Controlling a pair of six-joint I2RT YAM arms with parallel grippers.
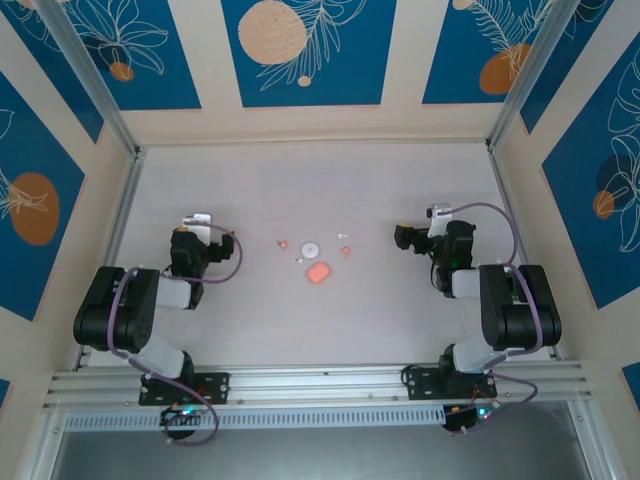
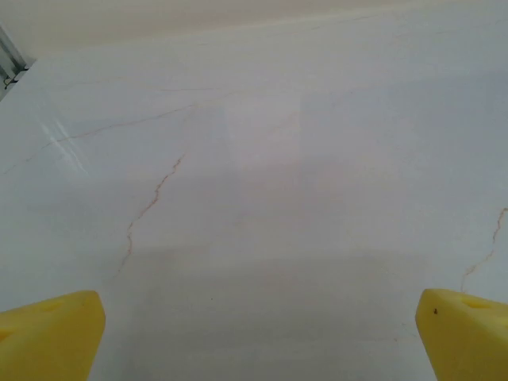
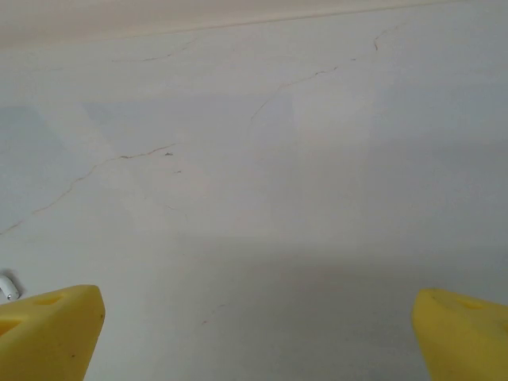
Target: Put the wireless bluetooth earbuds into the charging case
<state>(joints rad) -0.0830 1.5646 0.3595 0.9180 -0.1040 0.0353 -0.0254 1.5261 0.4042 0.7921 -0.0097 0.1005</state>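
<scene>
Earbuds (image 1: 282, 243) lie scattered around the white disc (image 1: 310, 248), just far of the pink case (image 1: 318, 272), so my left gripper (image 2: 255, 337) and right gripper (image 3: 255, 333) sit either side, wide open and empty, ready to reach in.

1. Left arm (image 1: 120, 312) and right arm (image 1: 515, 305): glossy black housings with light grey links.
2. Purple cables (image 1: 232, 252) loop along each.
3. Fingertips (image 2: 51, 337) are yellow wedges.
4. Green lights (image 1: 483, 411) glow at the bases (image 1: 445, 381).
</scene>
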